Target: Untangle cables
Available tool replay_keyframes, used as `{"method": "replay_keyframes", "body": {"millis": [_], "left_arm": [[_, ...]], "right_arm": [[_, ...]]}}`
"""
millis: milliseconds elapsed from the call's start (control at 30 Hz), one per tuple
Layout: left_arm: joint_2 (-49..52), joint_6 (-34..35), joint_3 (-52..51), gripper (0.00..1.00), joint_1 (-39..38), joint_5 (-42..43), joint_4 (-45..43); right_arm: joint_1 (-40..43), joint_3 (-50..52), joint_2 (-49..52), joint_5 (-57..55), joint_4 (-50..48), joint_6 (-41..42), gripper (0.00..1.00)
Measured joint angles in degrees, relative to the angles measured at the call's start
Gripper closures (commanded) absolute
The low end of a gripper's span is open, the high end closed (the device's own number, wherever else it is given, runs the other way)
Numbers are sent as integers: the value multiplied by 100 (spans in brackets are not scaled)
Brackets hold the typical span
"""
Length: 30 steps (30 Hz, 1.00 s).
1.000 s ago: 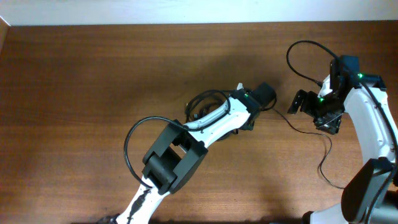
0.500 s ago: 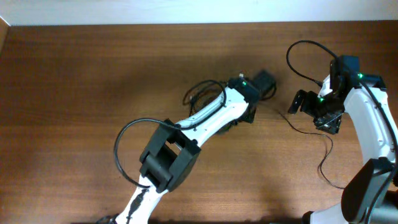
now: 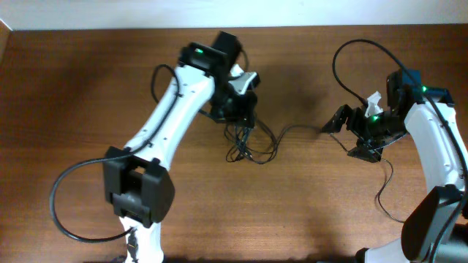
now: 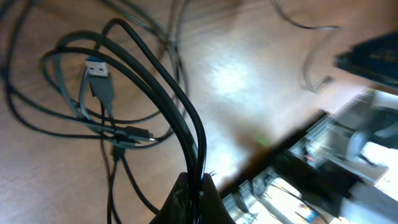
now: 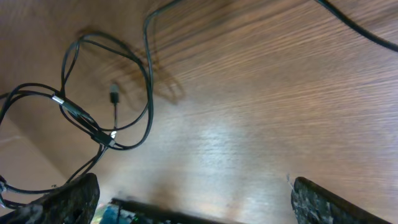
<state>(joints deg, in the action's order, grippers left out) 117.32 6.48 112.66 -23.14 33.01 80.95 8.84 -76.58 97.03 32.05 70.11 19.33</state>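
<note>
A tangle of black cables [image 3: 247,142] lies mid-table, and one strand [image 3: 300,129] stretches right toward my right gripper. My left gripper [image 3: 240,108] is shut on several strands of the bundle and holds them up above the tangle. In the left wrist view the jaws [image 4: 196,186] pinch the black cables [image 4: 177,106], with loops and a blue USB plug [image 4: 99,78] beyond. My right gripper [image 3: 346,135] is wide open and empty, near the strand. In the right wrist view its jaws [image 5: 196,190] hover over bare wood, with cable loops [image 5: 106,99] at upper left.
A thin dark cable [image 3: 382,186] trails over the table [image 3: 88,88] below the right gripper toward the right edge. The arms' own black hoses loop at the lower left [image 3: 62,197] and upper right [image 3: 351,51]. A white wall borders the far edge.
My left arm has swung up and to the left, dragging the cable bundle with it and leaving one strand slack to the right. The right gripper has shifted slightly left.
</note>
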Motion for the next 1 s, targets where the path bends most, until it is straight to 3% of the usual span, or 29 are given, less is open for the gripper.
{"method": "replay_keyframes", "body": {"millis": [200,333,467,500,533,567,633,667,733,767,800,833,900,1000], "left_arm": [[0,-850,0,100,654,1191,103],[0,-1071,0,100,643,1305,-2],[0,-1095,0,100,699,809,-260],[0,-1067,0,100,721,638,-280],[0,-1045,0,100,726,568,-293],[0,-1027,0,100,726,544,-302],[0,-1010,0,100,719,531,-297],[0,-1010,0,100,719,529,-289],[0,-992,0,100,719,529,-293],[0,-960,0,100,719,529,-291],[0,-894,0,100,719,529,-293],[0,-846,0,100,719,529,-293],[0,-800,0,100,717,529,-293],[0,-769,0,100,715,531,-289]], "right_arm": [[-7,11,0,125,181,26,2],[-179,195,0,-22,44,195,2],[-704,422,0,-70,-356,719,5],[-861,444,0,-72,-490,872,33],[-988,470,-2,-74,-848,944,51],[-1073,474,0,-72,-1226,1014,59],[-1150,474,0,-72,-1808,1375,88],[-1158,474,0,-114,-2031,1624,96],[-1169,474,0,-323,-2114,2153,96],[-1180,474,0,-424,-2109,2455,86],[-1228,474,0,-514,-2109,2726,46],[-1270,474,0,-573,-2122,2844,31],[-1460,474,0,-822,-2317,3303,22],[-1867,481,0,-1202,-3088,3740,22]]}}
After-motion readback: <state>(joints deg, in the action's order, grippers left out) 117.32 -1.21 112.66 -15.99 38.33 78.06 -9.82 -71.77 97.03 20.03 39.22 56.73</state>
